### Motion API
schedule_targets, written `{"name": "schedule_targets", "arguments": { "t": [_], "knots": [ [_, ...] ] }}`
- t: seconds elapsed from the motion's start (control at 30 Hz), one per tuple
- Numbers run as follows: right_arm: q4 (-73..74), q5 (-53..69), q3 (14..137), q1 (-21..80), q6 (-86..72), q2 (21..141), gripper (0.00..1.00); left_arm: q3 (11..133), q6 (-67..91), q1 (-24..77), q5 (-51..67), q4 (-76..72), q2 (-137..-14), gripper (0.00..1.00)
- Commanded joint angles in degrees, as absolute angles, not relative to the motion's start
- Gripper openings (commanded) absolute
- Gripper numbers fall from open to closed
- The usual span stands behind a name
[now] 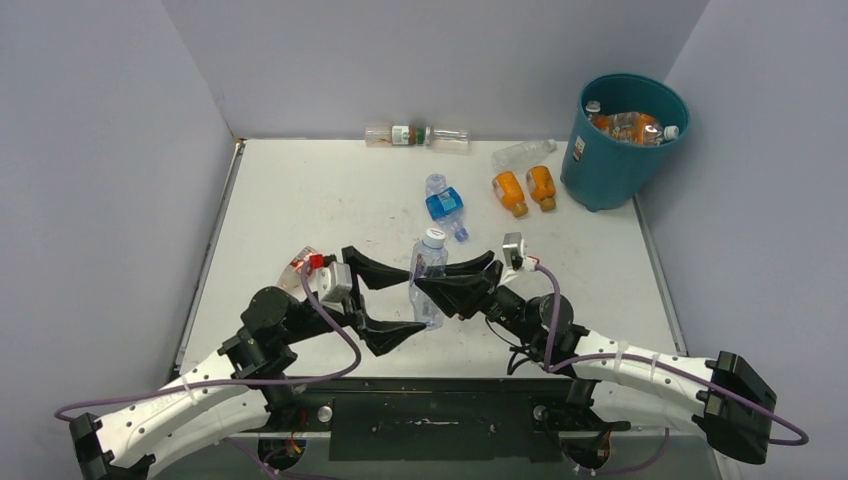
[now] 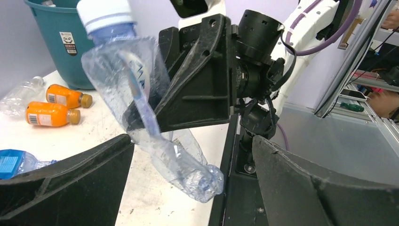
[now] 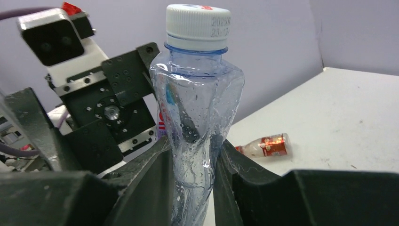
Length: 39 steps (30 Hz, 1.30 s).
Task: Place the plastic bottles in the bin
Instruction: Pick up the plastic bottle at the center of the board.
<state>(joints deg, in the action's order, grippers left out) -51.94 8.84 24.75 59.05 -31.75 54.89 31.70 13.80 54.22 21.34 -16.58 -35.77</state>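
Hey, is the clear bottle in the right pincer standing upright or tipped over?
Upright. The clear bottle has its white cap on top, and the right pincer squeezes its crumpled middle.

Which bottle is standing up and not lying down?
The crumpled clear bottle with the white cap, pinched upright in the right gripper. The other bottles on the table all lie on their sides.

Soft, even overhead light fills the booth, bright and quite flat. Shadows on the white table are faint. The clear bottle looks slightly smeared in the left wrist view, crisp with small glints in the right; wrist-view edges bend.
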Motion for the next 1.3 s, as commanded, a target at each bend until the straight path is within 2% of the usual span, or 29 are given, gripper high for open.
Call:
{"name": "schedule_targets", "arguments": {
  "t": [0.0, 0.3, 0.37, 0.47, 0.53, 0.63, 0.7, 0.83, 0.87, 0.97, 1.1, 1.27],
  "knots": [
    [-63.23, 10.56, 25.97, 61.54, -32.69, 54.86, 0.05, 33.61, 15.18, 55.11, 26.09, -16.11, -38.34, 0.96],
    [-67.81, 11.07, 27.23, 63.84, -34.07, 57.71, 0.05, 33.58, 15.07, 54.93, 23.57, -15.73, -38.97, 0.96],
    [-68.10, 11.03, 27.56, 64.34, -34.05, 58.73, 0.05, 33.11, 15.20, 54.93, 24.48, -16.80, -39.00, 0.99],
    [-67.61, 10.45, 27.95, 65.21, -33.37, 59.72, 0.05, 32.70, 15.29, 54.93, 26.05, -17.85, -39.24, 0.74],
    [-66.36, 9.84, 28.27, 65.65, -32.64, 59.80, 0.05, 32.80, 15.20, 54.95, 26.40, -17.87, -39.67, 0.50],
    [-62.77, 9.06, 28.97, 66.11, -31.54, 58.59, 0.08, 33.10, 15.04, 55.02, 26.96, -17.66, -40.14, 0.34],
    [-57.28, 8.25, 30.16, 66.24, -30.60, 56.76, 0.24, 33.29, 14.67, 55.02, 27.07, -17.37, -40.25, 0.24],
    [-36.68, 1.91, 35.84, 66.52, -28.18, 51.25, 0.84, 33.18, 13.43, 55.10, 24.59, -16.58, -39.36, 0.04],
    [-30.02, -0.53, 38.15, 66.52, -27.54, 50.07, 0.89, 32.98, 12.92, 55.17, 23.09, -16.48, -38.93, 0.00],
    [-15.84, -5.11, 42.71, 66.70, -25.08, 46.73, 0.92, 32.17, 11.60, 55.20, 19.02, -16.60, -37.52, 0.00],
    [-6.38, -7.23, 47.86, 66.78, -22.14, 43.54, 0.92, 31.49, 10.27, 55.37, 15.37, -16.62, -36.46, 0.00],
    [2.43, -8.12, 57.46, 66.80, -19.43, 47.85, 0.91, 31.73, 9.33, 55.44, 13.23, -15.83, -37.19, 0.00]
  ]
}}
